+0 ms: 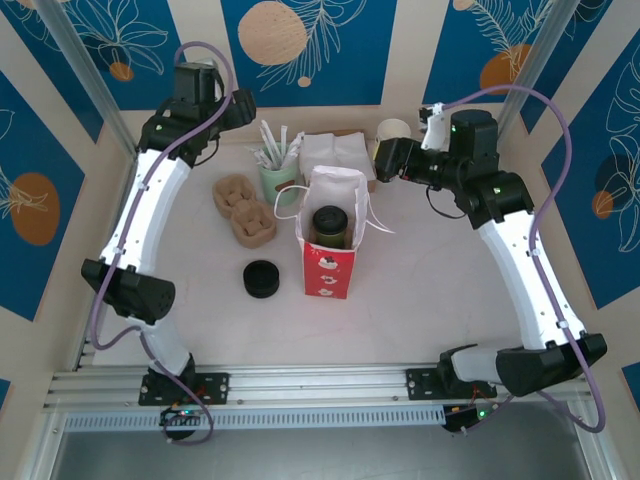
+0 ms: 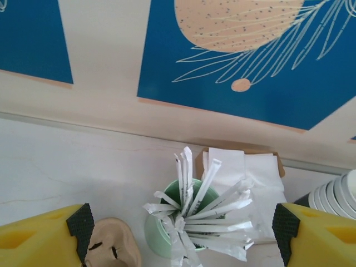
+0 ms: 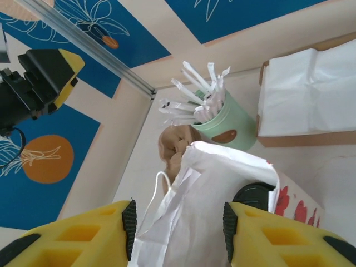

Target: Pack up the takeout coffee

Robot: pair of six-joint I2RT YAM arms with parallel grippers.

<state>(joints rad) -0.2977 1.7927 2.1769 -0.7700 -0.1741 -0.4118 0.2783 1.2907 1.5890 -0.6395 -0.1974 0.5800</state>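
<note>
Already the takeout coffee [image 1: 328, 224] stands upright inside the red-and-white bag [image 1: 327, 272] at mid-table, its black lid showing through the open top. Taking the bag as the dial's centre in the overhead view, a black puck [image 1: 263, 278] lies at 8 o'clock, a two-cup pulp carrier [image 1: 243, 210] at 10, a green cup [image 1: 276, 180] of paper sachets at 11 and a napkin box [image 1: 338, 152] at 12. The right gripper [image 1: 386, 160] hangs at 1 o'clock, jaws spread, the bag's white rim seen between its fingers [image 3: 105, 233] from the wrist. The left gripper [image 2: 182, 228] hangs at 11 o'clock beyond the green cup, jaws spread wide.
</note>
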